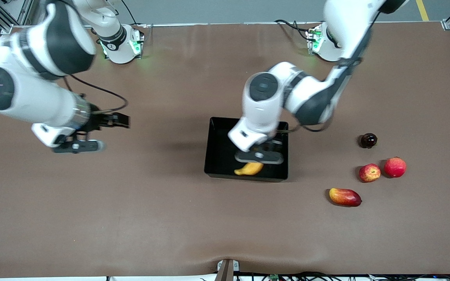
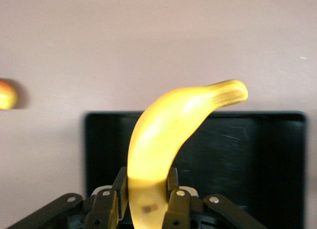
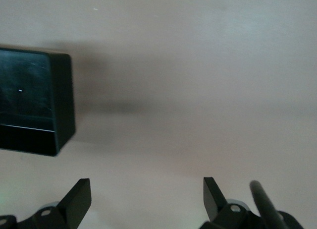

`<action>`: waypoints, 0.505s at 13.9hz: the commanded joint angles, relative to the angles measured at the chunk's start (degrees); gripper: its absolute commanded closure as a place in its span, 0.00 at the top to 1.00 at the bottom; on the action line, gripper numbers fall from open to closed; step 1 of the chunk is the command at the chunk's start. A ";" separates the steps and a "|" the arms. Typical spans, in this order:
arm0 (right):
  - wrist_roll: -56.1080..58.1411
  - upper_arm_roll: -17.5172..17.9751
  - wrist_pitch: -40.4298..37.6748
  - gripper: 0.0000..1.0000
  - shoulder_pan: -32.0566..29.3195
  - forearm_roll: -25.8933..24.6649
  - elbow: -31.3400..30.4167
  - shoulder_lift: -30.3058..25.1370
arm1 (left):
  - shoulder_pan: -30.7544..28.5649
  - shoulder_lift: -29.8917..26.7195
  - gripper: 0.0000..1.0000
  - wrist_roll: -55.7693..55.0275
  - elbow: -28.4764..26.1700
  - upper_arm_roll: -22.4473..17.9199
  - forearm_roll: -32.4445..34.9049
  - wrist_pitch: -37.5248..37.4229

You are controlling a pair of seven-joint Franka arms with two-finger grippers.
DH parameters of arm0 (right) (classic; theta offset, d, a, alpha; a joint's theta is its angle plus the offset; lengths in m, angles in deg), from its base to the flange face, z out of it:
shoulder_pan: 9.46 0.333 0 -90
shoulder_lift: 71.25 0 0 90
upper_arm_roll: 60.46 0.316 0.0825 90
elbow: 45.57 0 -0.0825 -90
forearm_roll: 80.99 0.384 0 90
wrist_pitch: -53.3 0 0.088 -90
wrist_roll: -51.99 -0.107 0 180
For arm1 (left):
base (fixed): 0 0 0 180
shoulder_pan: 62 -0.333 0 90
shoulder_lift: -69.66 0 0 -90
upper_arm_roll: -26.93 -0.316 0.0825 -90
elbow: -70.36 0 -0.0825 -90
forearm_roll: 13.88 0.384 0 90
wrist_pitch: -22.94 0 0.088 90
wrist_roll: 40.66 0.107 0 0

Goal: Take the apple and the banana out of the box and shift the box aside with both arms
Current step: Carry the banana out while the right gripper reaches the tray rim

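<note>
Brown tabletop (image 1: 139,218) fills the scene, and two white arms are out over it. The right arm (image 1: 33,93) hangs over bare table toward its own end, on the move, and its right gripper (image 3: 147,201) shows fingers spread wide with nothing between them. The left arm (image 1: 287,97) reaches down from its base to the middle of the table, right over the black tray (image 1: 219,156). That box sits at the table's centre, glossy, low-walled, and the left wrist view looks straight down into it (image 2: 257,154).

Now the left gripper (image 2: 148,201): clamped tight on the banana (image 2: 168,135), fingers pinching its lower end, the yellow curve sticking out over the tray; the front view catches the banana (image 1: 249,169) poking out beneath the hand, above the tray's edge nearer the camera.

Toward the left arm's end of the table lie the mango (image 1: 345,196), nearest the camera, then the streaked apple (image 1: 369,172) just beside the pinkish-red fruit (image 1: 395,167), and a small dark fruit (image 1: 368,140) farther off.
</note>
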 commanded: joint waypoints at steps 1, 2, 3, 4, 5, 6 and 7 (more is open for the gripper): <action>-5.63 -0.55 5.47 1.00 5.03 1.17 -0.64 3.85 | -8.24 -2.73 0.00 10.35 -2.02 0.57 -1.40 -2.20; -8.18 -0.55 7.84 1.00 7.14 1.08 -1.87 4.99 | -11.32 -2.74 0.00 15.44 -1.93 0.48 -1.31 -2.55; -11.60 -0.55 11.34 1.00 8.81 1.08 -3.01 6.48 | -14.83 -2.74 0.00 20.88 -1.84 0.48 -1.22 -2.64; -13.54 -0.55 15.20 1.00 10.39 1.08 -3.72 8.06 | -18.00 -2.74 0.00 25.90 -1.84 0.48 -1.05 -2.64; -15.04 -0.55 18.11 1.00 11.98 1.08 -3.82 10.17 | -20.73 -2.65 0.00 31.08 -1.84 0.30 -0.79 -2.64; -16.80 -0.55 21.28 1.00 13.38 1.08 -3.82 12.19 | -23.19 -2.30 0.00 36.01 -1.76 -0.04 -0.35 -2.64; -20.04 -0.55 25.05 1.00 15.31 1.08 -3.82 14.73 | -25.48 -1.77 0.00 41.10 -1.76 -0.14 0.09 -2.56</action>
